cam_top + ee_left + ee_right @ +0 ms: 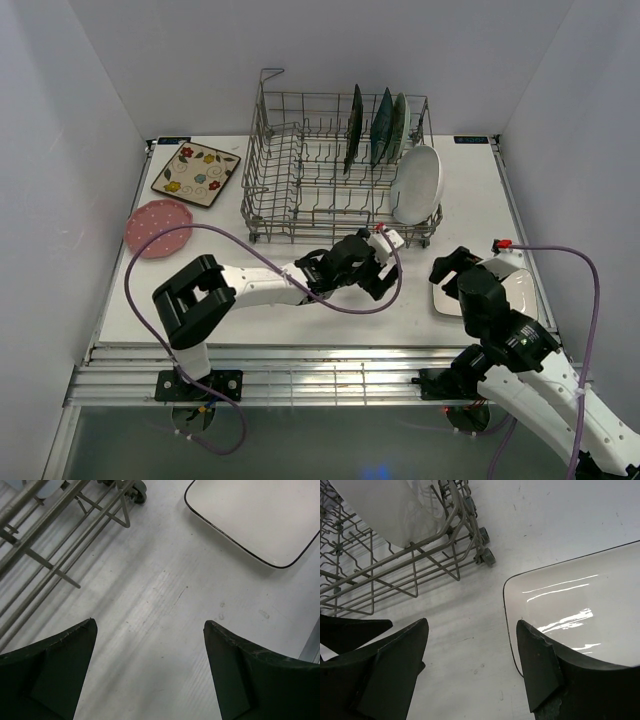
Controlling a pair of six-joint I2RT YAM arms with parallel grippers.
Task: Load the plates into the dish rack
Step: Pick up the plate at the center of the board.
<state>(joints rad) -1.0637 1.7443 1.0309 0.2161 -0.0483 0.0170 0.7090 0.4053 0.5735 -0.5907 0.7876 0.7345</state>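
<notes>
- The flat white rectangular plate with a thin dark rim [580, 605] lies face up on the white table [300, 325], at the right front, just beside the near right corner of the tall grey wire dish rack [262, 150].
- The right gripper [471, 625] hangs over the plate's rounded near corner with its fingers spread apart and holding nothing. One finger is over the plate's edge, the other over bare table.
- The left gripper [150, 624] is spread wide and empty above bare table between rack and plate.
- The step in hand looks like picking up this plate with the left arm.
- To do it well, I judge one finger should slide under the rim at a short edge while the other comes down on the top face. It should bite well in from the corner so the glossy plate cannot pivot out.
- The plate's long axis seems to run across the table, left to right, though the arm hides part of it.
- It must be turned up on edge to match the dark patterned square plate [354, 128], teal square plate [383, 125] and mint-green round plate [400, 125], which stand between the tines.
- The white oval plate [417, 185] leans at the rack's right end, so the free slots to the left look safer.
- The cream floral square plate [196, 173] and pink dotted round plate [158, 227] wait on the table at the far left.
</notes>
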